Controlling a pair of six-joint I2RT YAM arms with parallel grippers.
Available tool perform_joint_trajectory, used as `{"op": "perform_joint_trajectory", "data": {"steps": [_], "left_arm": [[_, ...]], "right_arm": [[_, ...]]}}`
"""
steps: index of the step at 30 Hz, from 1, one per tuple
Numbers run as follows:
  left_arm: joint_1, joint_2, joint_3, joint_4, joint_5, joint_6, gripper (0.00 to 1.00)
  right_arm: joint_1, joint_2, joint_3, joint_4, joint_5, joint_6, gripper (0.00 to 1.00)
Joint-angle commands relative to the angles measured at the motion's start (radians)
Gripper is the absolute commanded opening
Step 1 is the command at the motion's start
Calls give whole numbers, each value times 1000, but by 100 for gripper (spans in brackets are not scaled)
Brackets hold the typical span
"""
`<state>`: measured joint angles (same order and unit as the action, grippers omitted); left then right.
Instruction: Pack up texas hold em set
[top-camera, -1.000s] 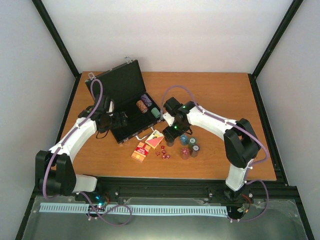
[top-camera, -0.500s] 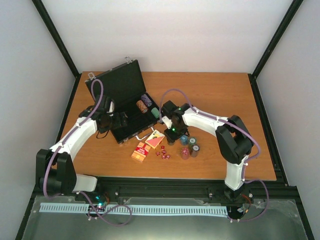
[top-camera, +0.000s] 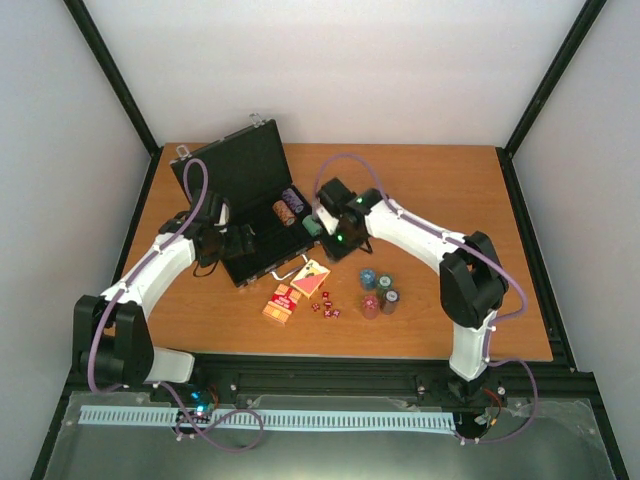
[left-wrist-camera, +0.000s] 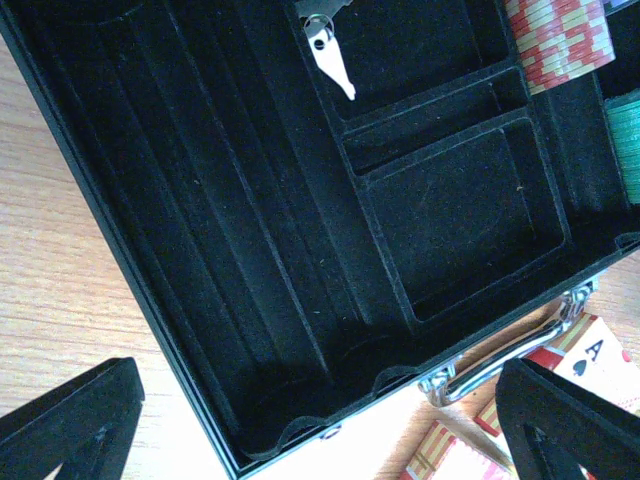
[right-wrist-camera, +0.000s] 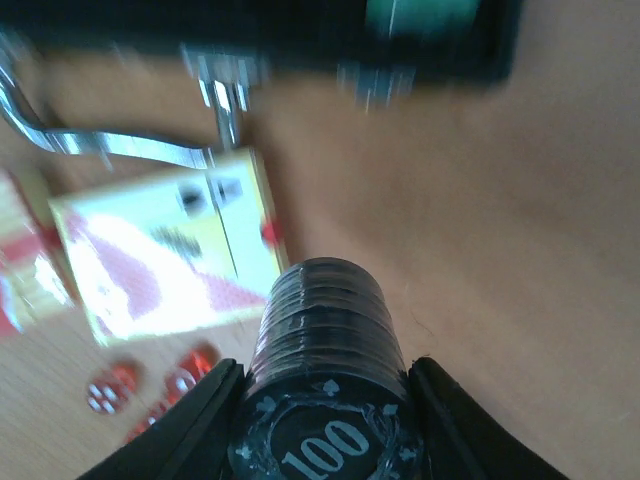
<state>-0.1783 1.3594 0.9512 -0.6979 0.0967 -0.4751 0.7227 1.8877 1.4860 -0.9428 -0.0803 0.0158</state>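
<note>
Brown wooden table (top-camera: 440, 185) with a black frame around it. Toward the far left, an open black case (top-camera: 235, 170), lid raised, silver handle (top-camera: 288, 269) facing the near edge. Just beside the handle, a card box (top-camera: 311, 277) showing an ace; nearer, an orange-and-red card box (top-camera: 281, 303). Right of these, small dark-red dice (top-camera: 326, 309), then four chip stacks (top-camera: 369, 305) clustered close together.

The number "100" is printed in white on the end face of the black chip stack (right-wrist-camera: 325, 400). An "A" above a spade sign is seen on the card box (left-wrist-camera: 602, 350). Nothing else can be read.
</note>
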Motion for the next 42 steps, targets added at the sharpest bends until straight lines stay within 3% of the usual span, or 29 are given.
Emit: {"op": "perform_joint_trajectory", "data": {"steps": [1,10,22,26,32,39,42], "left_arm": [[5,-15,6,5,-4,1,100],[5,-25,-14,24,20,-17,100],[6,-52,-17,-4,11,-1,100],[6,-45,-7,-10,8,8,100],[5,-26,-2,-9,2,24,100],[5,-16,0,2,6,19,100],[5,-18,4,3,2,17,100]], "right_arm": [[5,-46,153,64,42,24,13],[4,152,102,604,16,126,10],[4,332,174,778,120,155,10],[7,332,130,817,161,170,28],[7,330,117,789,104,146,65],[8,262,147,739,98,126,83],[7,235,218,626,90,108,100]]}}
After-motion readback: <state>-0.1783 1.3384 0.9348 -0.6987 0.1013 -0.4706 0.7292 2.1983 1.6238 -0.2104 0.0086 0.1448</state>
